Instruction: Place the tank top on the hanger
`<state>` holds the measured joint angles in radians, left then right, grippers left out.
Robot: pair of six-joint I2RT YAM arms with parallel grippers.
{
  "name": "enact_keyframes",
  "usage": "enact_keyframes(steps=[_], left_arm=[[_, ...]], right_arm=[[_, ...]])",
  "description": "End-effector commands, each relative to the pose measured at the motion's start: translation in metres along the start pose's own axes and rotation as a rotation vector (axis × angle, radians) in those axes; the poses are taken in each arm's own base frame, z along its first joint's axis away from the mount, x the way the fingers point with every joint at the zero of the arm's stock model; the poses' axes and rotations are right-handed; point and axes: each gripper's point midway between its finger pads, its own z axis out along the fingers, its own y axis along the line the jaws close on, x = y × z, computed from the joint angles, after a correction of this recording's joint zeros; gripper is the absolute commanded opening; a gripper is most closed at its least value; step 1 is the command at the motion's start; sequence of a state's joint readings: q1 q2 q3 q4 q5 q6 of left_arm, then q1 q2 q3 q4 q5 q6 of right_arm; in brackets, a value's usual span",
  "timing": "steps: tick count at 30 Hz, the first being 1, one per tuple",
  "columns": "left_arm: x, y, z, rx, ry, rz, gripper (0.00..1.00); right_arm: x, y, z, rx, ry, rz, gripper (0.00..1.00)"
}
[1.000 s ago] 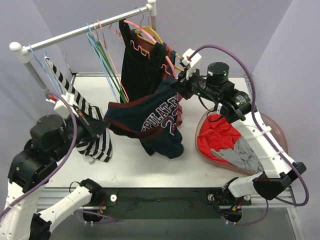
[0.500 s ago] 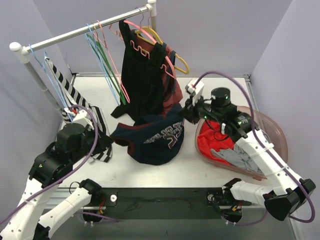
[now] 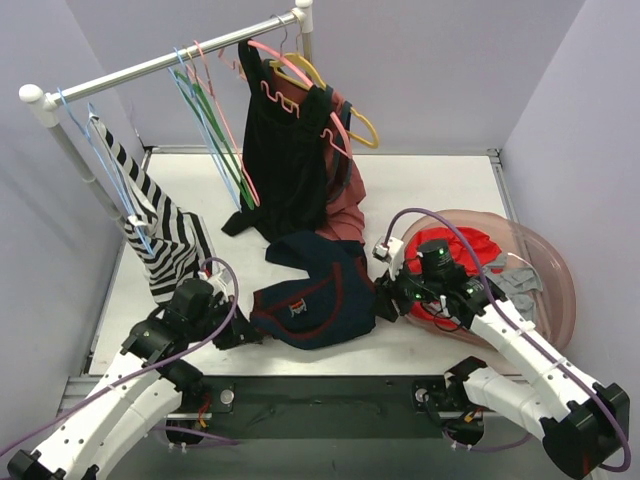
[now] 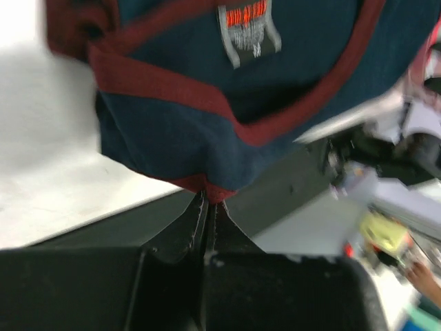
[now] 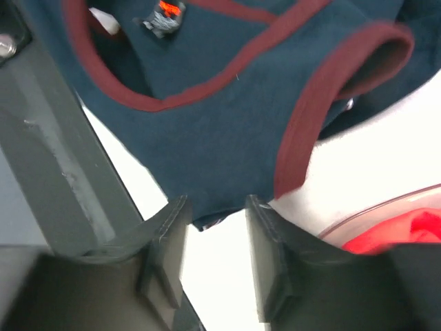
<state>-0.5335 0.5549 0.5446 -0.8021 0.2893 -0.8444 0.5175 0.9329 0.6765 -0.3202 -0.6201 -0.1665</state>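
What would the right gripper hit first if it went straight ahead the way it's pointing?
The tank top. Its navy fabric lies directly ahead of the right gripper, with an edge reaching between the parted jaws. Depth is hard to judge, but nothing else shows in that line.

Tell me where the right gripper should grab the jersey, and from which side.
Best bet: take the dark red trim on the jersey's right-hand edge, coming in low from the right along the table. That band lies just ahead of the right gripper's open jaws, opposite the edge pinched by the left gripper.
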Motion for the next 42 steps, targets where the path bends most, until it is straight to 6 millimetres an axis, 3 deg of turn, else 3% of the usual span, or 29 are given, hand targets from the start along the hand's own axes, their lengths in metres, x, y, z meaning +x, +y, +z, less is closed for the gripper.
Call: enact_keyframes(steps=[1,5,11,17,19,29,32,37,39,42], left_arm=[[0.024,-0.042,-0.001,0.270,0.150,-0.036,0.00],[0.045,-0.036,-0.003,0.282,0.255,-0.045,0.00],[0.049,-0.035,-0.007,0.299,0.258,-0.043,0.00],[0.050,-0.034,-0.006,0.302,0.252,-0.053,0.00],[0.049,-0.035,-0.007,0.310,0.242,-0.055,0.00],[0.045,-0.041,-0.007,0.337,0.230,-0.045,0.00],[0.044,-0.041,-0.008,0.332,0.229,-0.036,0.00],[0.042,-0.039,-0.010,0.303,0.212,-0.021,0.00],[0.038,-0.042,-0.015,0.304,0.188,-0.004,0.00],[0.029,-0.046,-0.021,0.303,0.142,0.020,0.00]], right_arm=[[-0.014,0.012,-0.006,-0.065,-0.055,-0.034,0.62],[-0.066,-0.011,-0.014,0.052,-0.179,0.006,0.72],[-0.093,-0.022,0.013,0.125,-0.191,0.155,0.70],[-0.095,-0.057,0.055,0.290,-0.118,0.165,0.66],[-0.101,-0.056,0.061,0.298,-0.106,0.118,0.65],[-0.070,-0.073,0.093,0.366,0.055,-0.085,0.56],[-0.069,-0.067,0.101,0.351,0.072,-0.130,0.51],[-0.078,-0.062,0.097,0.358,0.060,-0.158,0.15],[-0.093,-0.062,0.086,0.377,0.026,-0.192,0.01],[-0.122,-0.058,0.064,0.393,-0.043,-0.239,0.00]])
